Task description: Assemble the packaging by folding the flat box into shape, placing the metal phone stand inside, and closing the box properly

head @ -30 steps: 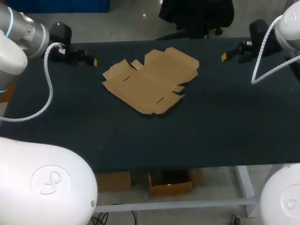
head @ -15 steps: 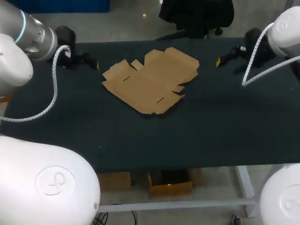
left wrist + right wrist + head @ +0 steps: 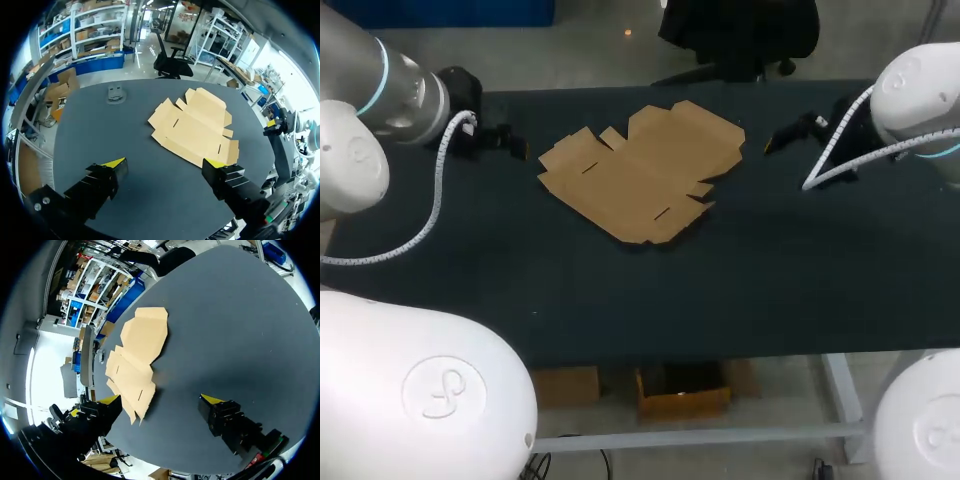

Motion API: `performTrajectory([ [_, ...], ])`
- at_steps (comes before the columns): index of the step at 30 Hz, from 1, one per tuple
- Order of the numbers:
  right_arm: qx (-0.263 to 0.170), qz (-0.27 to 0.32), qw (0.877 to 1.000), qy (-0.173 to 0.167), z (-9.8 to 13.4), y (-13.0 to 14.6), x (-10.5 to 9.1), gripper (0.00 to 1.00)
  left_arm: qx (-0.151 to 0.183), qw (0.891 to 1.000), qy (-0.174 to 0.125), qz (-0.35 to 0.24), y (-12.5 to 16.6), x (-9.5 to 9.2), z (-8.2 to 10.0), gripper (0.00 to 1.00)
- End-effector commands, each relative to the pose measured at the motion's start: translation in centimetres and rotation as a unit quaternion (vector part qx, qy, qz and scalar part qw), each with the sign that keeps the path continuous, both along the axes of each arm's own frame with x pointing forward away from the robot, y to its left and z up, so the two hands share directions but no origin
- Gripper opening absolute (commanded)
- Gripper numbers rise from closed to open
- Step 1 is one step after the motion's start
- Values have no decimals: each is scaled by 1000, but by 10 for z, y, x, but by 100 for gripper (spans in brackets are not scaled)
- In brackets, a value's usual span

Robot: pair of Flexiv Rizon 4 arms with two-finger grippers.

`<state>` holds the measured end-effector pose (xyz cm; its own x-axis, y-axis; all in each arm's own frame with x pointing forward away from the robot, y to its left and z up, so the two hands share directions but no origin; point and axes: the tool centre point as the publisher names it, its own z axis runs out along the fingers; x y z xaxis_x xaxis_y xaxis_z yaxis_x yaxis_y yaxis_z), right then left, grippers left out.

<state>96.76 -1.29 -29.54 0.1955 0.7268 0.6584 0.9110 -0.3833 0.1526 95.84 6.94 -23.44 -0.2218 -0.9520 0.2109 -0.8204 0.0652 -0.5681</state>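
A flat brown cardboard box [image 3: 640,170] lies unfolded on the dark table, toward its far middle. My left gripper [image 3: 512,144] hovers open just off the box's left edge, empty. My right gripper [image 3: 775,139] is open and empty a short way off the box's right edge. In the left wrist view the box [image 3: 195,127] lies ahead of the open gripper [image 3: 165,163], and a small grey metal phone stand [image 3: 116,93] rests on the table beyond the box's left side. In the right wrist view the box [image 3: 137,352] sits ahead of the open gripper [image 3: 161,400]. The stand does not show in the head view.
The dark table [image 3: 740,280] stretches wide in front of the box, up to the near edge. My right arm [image 3: 277,125] shows past the box in the left wrist view.
Both arms have swung inward toward the box; the right gripper has shifted left the most. The box has not moved and both grippers stay open.
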Motion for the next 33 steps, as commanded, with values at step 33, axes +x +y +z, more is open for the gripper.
performTrajectory([
  [33,50,10,994,94,-51,91,-20,100,20,994,94,54,18,-3,-10,100],
])
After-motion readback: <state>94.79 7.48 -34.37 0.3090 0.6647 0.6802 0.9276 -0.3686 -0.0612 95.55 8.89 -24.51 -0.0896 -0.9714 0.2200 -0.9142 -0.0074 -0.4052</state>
